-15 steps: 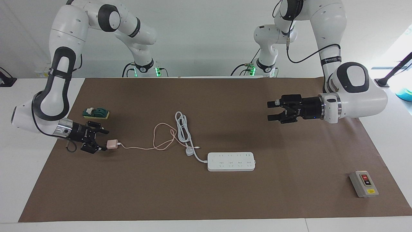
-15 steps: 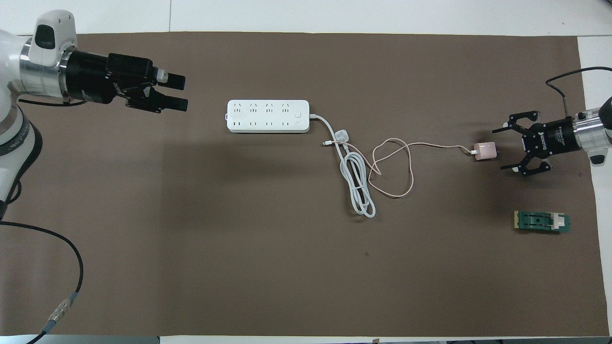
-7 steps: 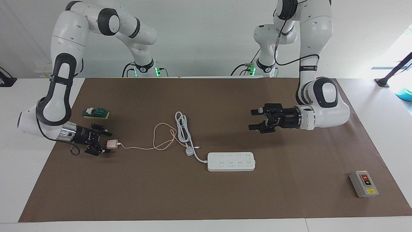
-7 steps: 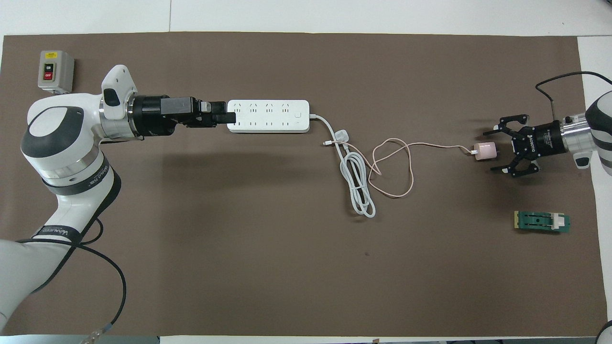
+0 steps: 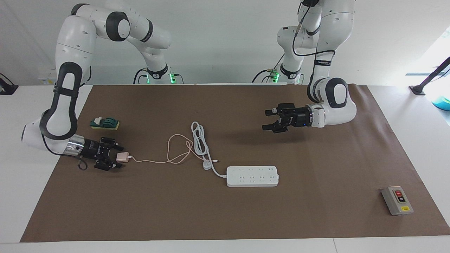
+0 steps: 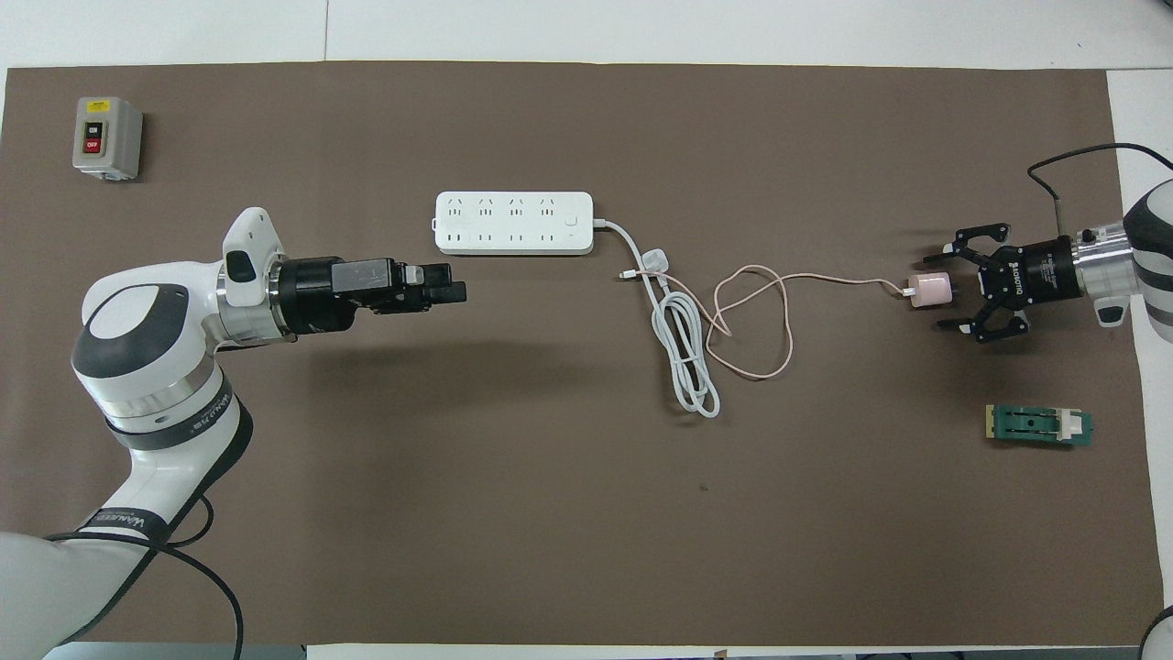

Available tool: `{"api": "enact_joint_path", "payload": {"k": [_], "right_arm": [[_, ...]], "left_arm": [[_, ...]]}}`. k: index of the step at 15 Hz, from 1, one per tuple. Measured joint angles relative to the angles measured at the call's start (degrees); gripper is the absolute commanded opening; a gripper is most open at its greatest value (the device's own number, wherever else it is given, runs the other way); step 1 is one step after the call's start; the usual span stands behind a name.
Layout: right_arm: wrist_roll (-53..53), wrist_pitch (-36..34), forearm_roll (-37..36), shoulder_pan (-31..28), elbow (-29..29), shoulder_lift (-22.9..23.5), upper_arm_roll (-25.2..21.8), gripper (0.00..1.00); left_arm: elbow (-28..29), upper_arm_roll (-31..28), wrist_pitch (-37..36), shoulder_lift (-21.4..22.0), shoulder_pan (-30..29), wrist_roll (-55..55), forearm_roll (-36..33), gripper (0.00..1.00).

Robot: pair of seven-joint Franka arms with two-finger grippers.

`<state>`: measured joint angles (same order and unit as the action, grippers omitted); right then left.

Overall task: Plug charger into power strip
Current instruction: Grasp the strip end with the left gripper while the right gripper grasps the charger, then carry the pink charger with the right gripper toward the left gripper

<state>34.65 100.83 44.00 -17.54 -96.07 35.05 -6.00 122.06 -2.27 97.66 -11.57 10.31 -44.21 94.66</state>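
Observation:
The pale-pink charger (image 5: pixel 122 157) (image 6: pixel 928 291) lies on the brown mat near the right arm's end, and its thin pink cable loops toward the middle. My right gripper (image 5: pixel 117 155) (image 6: pixel 949 286) is low at the mat and open, with one finger on each side of the charger's end; I cannot tell if they touch it. The white power strip (image 5: pixel 252 176) (image 6: pixel 513 223) lies flat mid-table, sockets up. My left gripper (image 5: pixel 266 119) (image 6: pixel 452 283) is open and empty, in the air over bare mat beside the strip.
The strip's white plug (image 5: pixel 206 165) (image 6: pixel 655 261) and its coiled thick cord (image 6: pixel 687 357) lie between strip and charger. A grey box with red and black buttons (image 5: pixel 397 200) (image 6: pixel 107 137) sits at the left arm's end. A green block (image 5: pixel 104 123) (image 6: pixel 1038 425) lies near the right gripper.
My left arm has swung in over the table, passed the strip's end and drawn back toward the robots. My right gripper has sunk lower and edged in around the charger.

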Motion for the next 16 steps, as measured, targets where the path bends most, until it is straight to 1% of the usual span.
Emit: {"api": "enact_joint_path", "payload": {"k": [4,8,10,13,16], "right_arm": [[-0.1,0.4,0.3,0.1,0.3,0.0,0.1,0.0],[-0.1,0.4,0.3,0.1,0.3,0.0,0.1,0.0],[0.0,0.4,0.3,0.5,0.3,-0.1,0.2,0.0],[3.0,0.0,0.3,4.0,0.9,-1.0,0.4,0.0],[9.5,-1.0,0.3,9.2,1.9,-4.3,0.5,0.0]], "left_arm": [[1.1,0.0,1.6,-0.1,1.3,6.3,0.4,1.0],[1.0,0.0,1.8,-0.3,2.8,7.1,1.4,1.0],[1.0,0.0,1.8,-1.0,3.3,5.6,1.8,1.0],[0.0,0.0,1.8,-2.5,4.0,4.0,2.1,1.0],[-0.4,0.0,1.8,-3.3,4.4,3.6,2.1,1.0]]}}
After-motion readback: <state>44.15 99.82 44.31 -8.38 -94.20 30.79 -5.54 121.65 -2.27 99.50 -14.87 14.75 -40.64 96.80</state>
